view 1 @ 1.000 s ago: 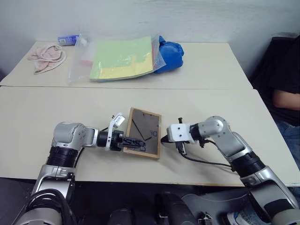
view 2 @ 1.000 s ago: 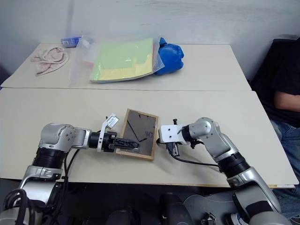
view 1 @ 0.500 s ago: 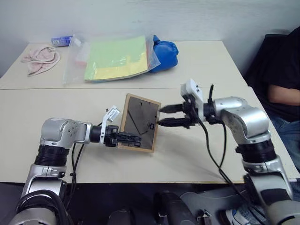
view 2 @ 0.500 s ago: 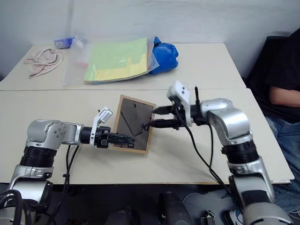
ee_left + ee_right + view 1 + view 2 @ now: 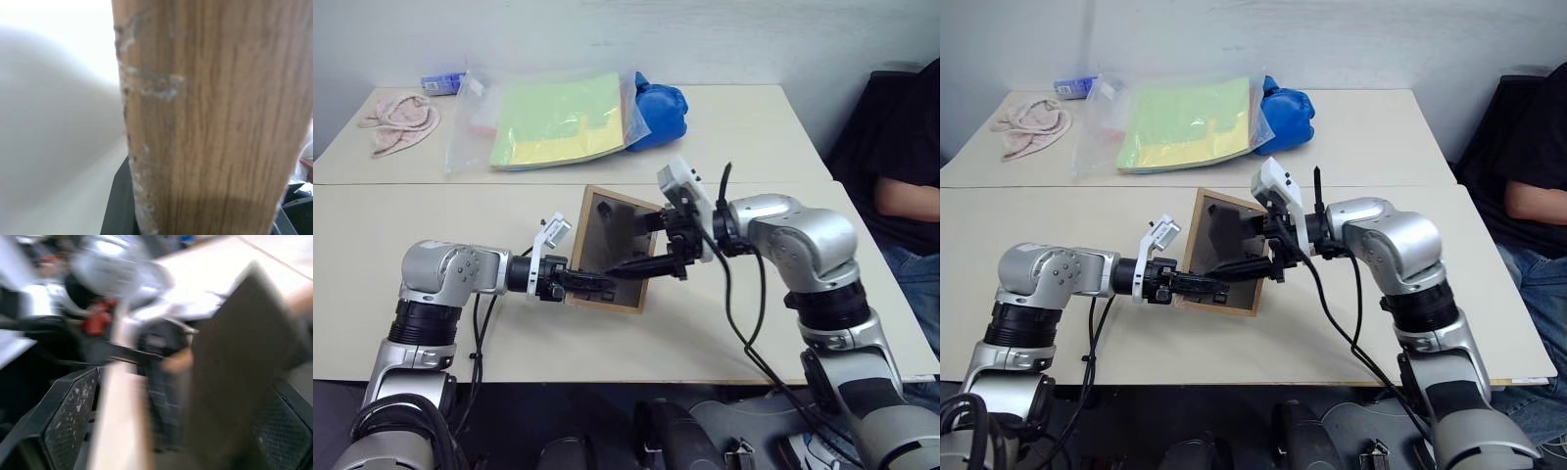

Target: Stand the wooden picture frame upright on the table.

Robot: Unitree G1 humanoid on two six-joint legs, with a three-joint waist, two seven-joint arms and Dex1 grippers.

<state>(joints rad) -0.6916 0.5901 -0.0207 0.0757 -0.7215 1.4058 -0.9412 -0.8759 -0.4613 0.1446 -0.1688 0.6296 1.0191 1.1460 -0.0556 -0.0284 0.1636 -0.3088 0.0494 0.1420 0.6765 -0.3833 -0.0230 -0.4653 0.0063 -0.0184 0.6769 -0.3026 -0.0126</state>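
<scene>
The frame (image 5: 612, 247) was held tilted above the table (image 5: 401, 225), back facing the robot. The left gripper (image 5: 592, 285) pinched its left edge. The right gripper (image 5: 651, 242) was wide open around the back. If the left let go early, the frame could flop down flat.

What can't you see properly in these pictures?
- The wooden picture frame: its picture side faces away from the head camera; the dark back shows.
- Left gripper: in the left wrist view the frame's wood hides its fingers.
- Right wrist view: motion blur smears the frame's back panel.
- Person: cut off by the picture's edge.
</scene>
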